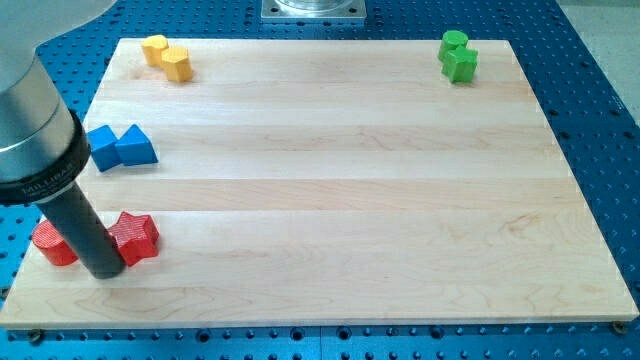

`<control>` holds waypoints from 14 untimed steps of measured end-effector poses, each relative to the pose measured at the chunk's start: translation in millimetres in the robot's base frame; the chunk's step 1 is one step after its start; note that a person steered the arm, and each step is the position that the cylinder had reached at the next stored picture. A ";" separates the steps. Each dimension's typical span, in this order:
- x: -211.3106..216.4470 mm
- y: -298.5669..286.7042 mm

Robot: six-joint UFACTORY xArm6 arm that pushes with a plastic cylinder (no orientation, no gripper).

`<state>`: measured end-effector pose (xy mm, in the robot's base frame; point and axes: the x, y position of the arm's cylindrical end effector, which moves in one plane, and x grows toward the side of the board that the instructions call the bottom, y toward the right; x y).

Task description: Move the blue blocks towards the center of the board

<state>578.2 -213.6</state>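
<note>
Board (330, 190): pale wood, lying on a blue perforated table (600, 90).

My tip (104, 272) is down at the view's lower left, between two red blocks. The red star (136, 238) touches the rod on its right side; the other red block (53, 244) sits just left of the rod, partly hidden, cylinder-shaped. No fingers on this arm, only the bare rod, so nothing is spread or pinched.

Blue blocks: at the left edge of the board, above my tip and apart from it. Blue cube (103, 148) and blue triangle (135, 146) touch side by side. Both are well away from the board's middle.

Yellow pair (167, 56): top left corner, touching each other.

Green pair (458, 55): top right corner, touching each other.

A grey metal base (314, 10) shows at the view's top edge.
</note>
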 end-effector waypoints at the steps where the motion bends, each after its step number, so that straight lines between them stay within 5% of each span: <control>1: 37.5 1.1; 2: -5.6 96.4; 3: -88.6 108.2; 5: -220.1 44.6; 6: -217.7 -67.7; 7: -184.9 -90.9; 8: -150.6 -57.9; 10: -156.7 49.0; 11: -185.3 41.8; 14: -85.0 143.4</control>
<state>493.2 -70.2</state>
